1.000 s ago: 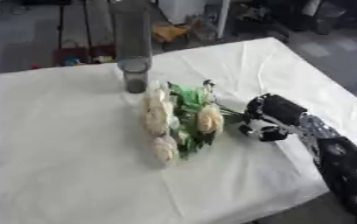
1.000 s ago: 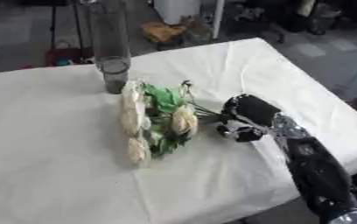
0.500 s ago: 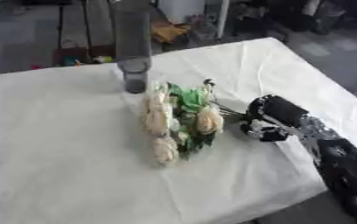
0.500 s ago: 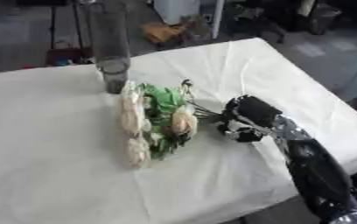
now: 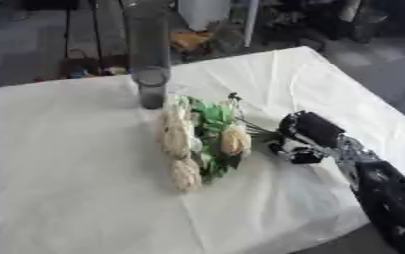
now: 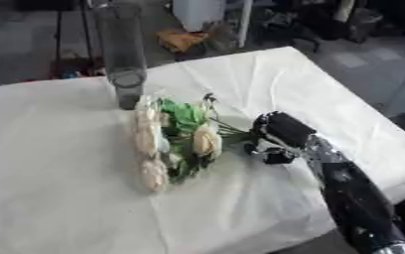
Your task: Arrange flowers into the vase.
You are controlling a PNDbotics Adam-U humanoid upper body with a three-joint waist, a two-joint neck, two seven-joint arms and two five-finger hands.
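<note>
The flowers (image 5: 202,141) are laid beside the vase (image 5: 150,74); the right hand (image 5: 303,139) is open at their stem ends, presumably for lifting.

Change since a second ago: next to none. Right hand (image 5: 308,135) at the stem ends of the flowers (image 5: 202,141), possibly edged a touch closer to the green stems, though too blurred to confirm. Slight downward drift of the whole scene, vase (image 5: 151,84) included, put down to head tilt rather than to any shift of items on the table (image 5: 58,173).
</note>
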